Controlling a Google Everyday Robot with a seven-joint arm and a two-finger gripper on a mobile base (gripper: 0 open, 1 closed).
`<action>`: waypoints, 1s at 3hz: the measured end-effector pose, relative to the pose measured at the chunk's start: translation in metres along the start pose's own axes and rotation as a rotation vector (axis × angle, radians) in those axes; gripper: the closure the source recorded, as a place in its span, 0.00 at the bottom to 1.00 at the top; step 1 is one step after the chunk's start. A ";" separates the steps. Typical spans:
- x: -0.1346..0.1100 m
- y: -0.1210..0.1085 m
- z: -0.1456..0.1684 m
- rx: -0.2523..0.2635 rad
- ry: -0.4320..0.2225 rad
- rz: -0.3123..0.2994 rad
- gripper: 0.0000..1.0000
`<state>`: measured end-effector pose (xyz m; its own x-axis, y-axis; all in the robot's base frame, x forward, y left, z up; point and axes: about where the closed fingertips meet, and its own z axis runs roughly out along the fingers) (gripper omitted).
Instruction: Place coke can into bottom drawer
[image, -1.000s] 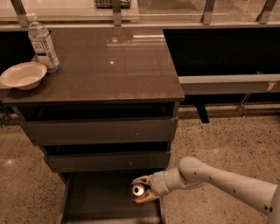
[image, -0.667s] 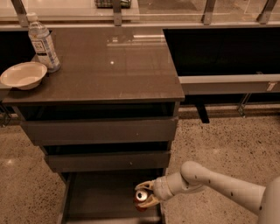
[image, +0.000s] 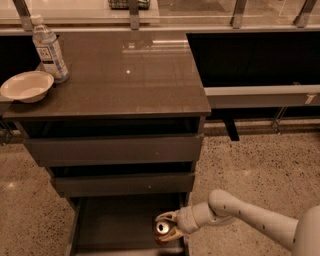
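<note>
Lowering further than a second ago, with the coke can (image: 162, 230) clamped tight in the tool (image: 168, 226) and its silver top showing. Hangs now at the near right of the open bottom drawer (image: 117, 220), reaching in from the right on the pale arm (image: 240, 212). Cannot tell whether already touching the drawer floor or just above it. Signals, as a judgement, a carry nearly finished: remains only to settle the can, release, and back out without tipping it. Leaves the water bottle (image: 49, 49) and bowl (image: 27, 86) untouched at the far left of the surface (image: 130, 75) above.
</note>
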<state>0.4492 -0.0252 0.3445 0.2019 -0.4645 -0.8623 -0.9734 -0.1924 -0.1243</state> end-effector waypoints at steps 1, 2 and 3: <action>0.005 -0.006 0.019 0.016 -0.036 0.010 1.00; 0.021 -0.016 0.060 0.015 -0.085 0.011 1.00; 0.038 -0.019 0.096 -0.017 -0.092 0.027 0.81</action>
<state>0.4650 0.0435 0.2668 0.1637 -0.3888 -0.9067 -0.9763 -0.1955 -0.0924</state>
